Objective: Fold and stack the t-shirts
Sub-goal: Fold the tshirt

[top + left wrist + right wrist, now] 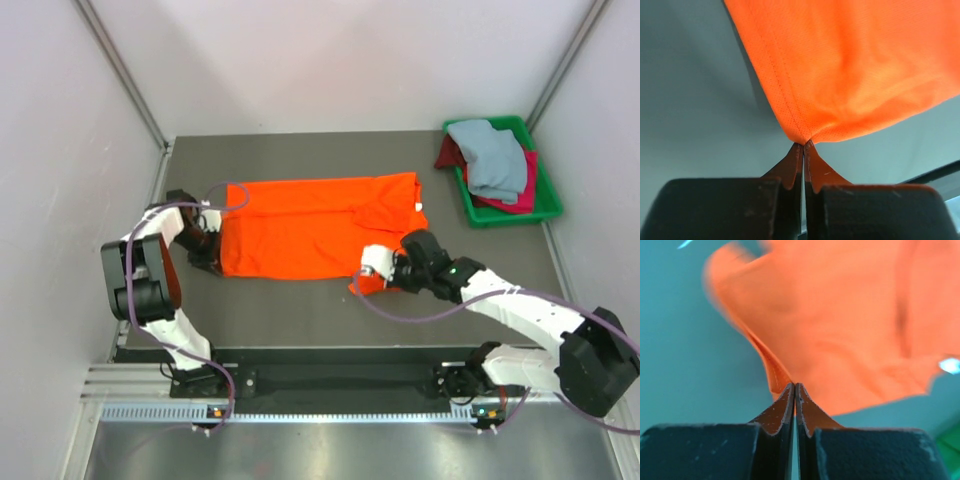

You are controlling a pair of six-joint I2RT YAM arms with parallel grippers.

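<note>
Nearest the lens in each wrist view, a pair of dark fingers pressed together: left tool (803, 145) clenched on a stitched hem corner of the orange shirt (850, 70), right tool (794, 386) clamped on another edge of it, cloth pinched to a point and fanning away upward. From above, orange shirt spread mostly flat across the middle of the bench (300, 310), long side running left to right, left tool at its lower left corner, right tool at the lower right, beside a flap jutting from the main rectangle. Likely light, soft and limp: sagging from any pinch, holding no shape, creasing wherever laid. Fine knit probably a little slippery, so a hold on the doubled hem safer than on a single layer. Best taken at corners and hems, two points at once, kept taut between them to carry a fold over cleanly. Upper right of the top view: green tray (512, 219) near the bench's far right corner, holding a grey-blue shirt (495, 160) crumpled on top and crimson shirts (452, 152) beneath, one spilling over the tray's left rim. All unfolded by the look of them; count of crimson ones unclear.
</note>
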